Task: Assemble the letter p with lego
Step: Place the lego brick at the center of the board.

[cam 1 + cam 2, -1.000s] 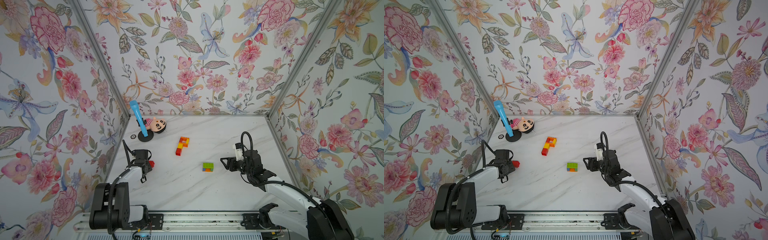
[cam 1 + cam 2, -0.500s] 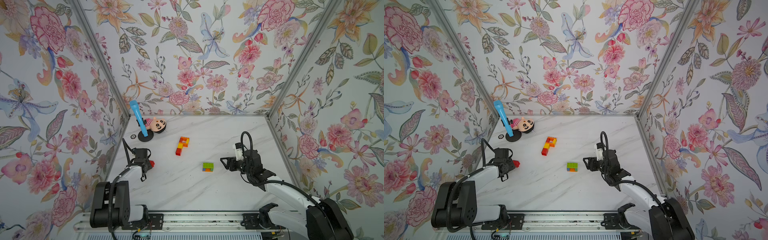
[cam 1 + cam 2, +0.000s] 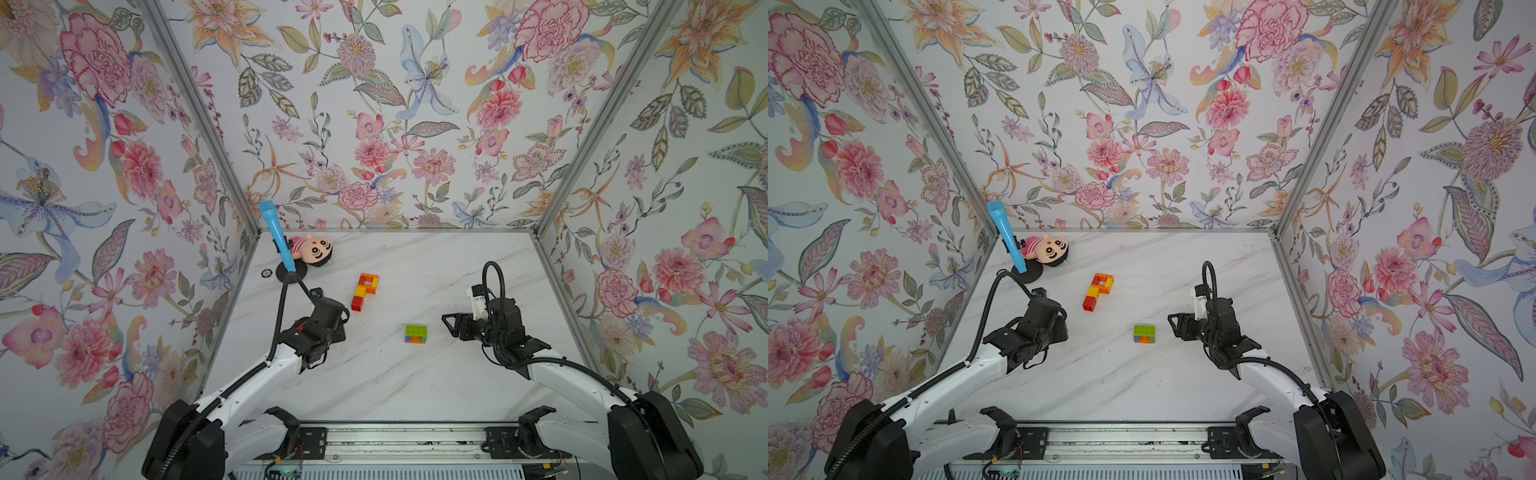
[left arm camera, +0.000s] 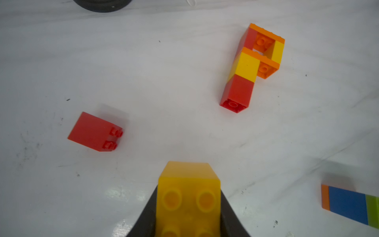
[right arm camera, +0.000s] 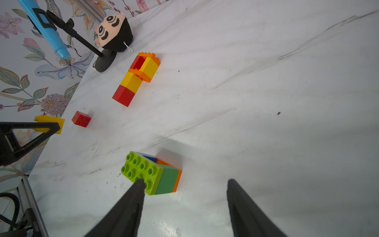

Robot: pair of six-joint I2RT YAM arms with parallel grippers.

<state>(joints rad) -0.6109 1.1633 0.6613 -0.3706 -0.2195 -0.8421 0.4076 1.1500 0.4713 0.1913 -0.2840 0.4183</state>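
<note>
Yellow brick (image 4: 187, 197): glossy moulded plastic.
P-shaped stack (image 4: 252, 65), red brick (image 4: 94, 132), green-topped block (image 5: 151, 172): smooth shiny plastic.
Table (image 3: 415, 382): smooth marble-look top, slight sheen, dark scuffs.
Doll (image 5: 112, 30): soft plush cloth.
Blue microphone (image 5: 47, 34): smooth plastic.
Right tool (image 5: 185, 181): matt black fingers.
Corner posts (image 3: 207, 124): brushed metal.
Walls (image 3: 374, 104): matt printed floral paper.

The frame edge cuts the yellow brick (image 4: 188, 197) and the left fingers (image 4: 146, 215) clamping it, the blue-green stack (image 4: 348, 205), and the stand's base (image 4: 102, 5). In both top views the left arm (image 3: 320, 328) hides that brick. A right finger (image 5: 131, 205) covers a corner of the stack's green top.
</note>
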